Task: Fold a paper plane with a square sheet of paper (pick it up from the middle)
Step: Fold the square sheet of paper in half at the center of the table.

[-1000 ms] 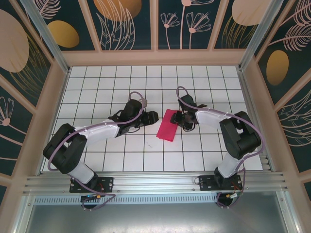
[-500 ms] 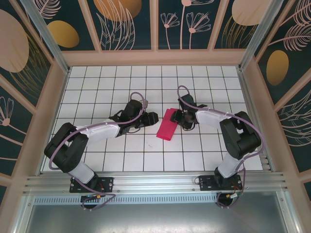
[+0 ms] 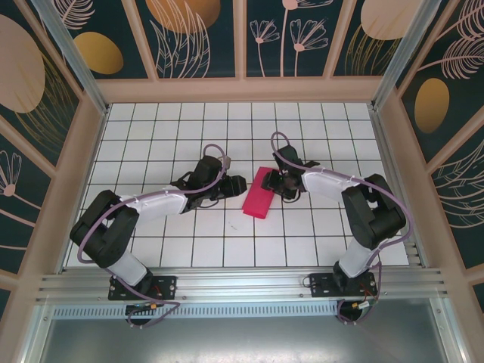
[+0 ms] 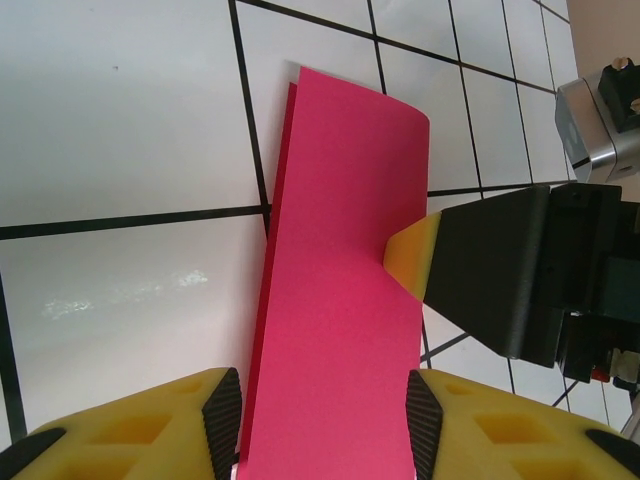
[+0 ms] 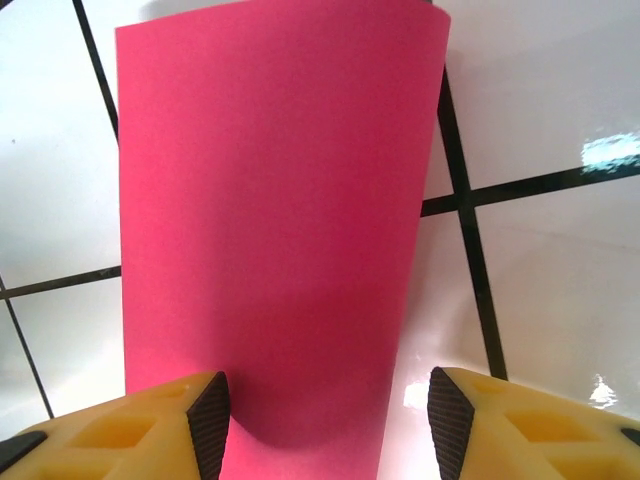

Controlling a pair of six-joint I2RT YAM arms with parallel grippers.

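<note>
The square sheet of paper (image 3: 257,194) lies on the white grid as a pink rectangle folded in half, the top layer bowed up at the fold. My left gripper (image 3: 240,184) sits at its left side. In the left wrist view the paper (image 4: 340,270) runs between the open left gripper (image 4: 323,430), a pad close beside each long edge. My right gripper (image 3: 277,184) is at the paper's right side, and one of its yellow fingertips (image 4: 410,258) touches the paper's edge. In the right wrist view the right gripper (image 5: 328,420) stands open over the paper (image 5: 270,180), which reaches under the left finger.
The tiled table (image 3: 151,128) is boxed in by wooden walls (image 3: 242,89) at the back and both sides. An aluminium rail (image 3: 242,283) with the arm bases runs along the near edge. Open tiles lie all round the paper.
The left gripper has hardly moved and its jaws have narrowed a little. The right gripper has shifted slightly at the paper's right edge.
</note>
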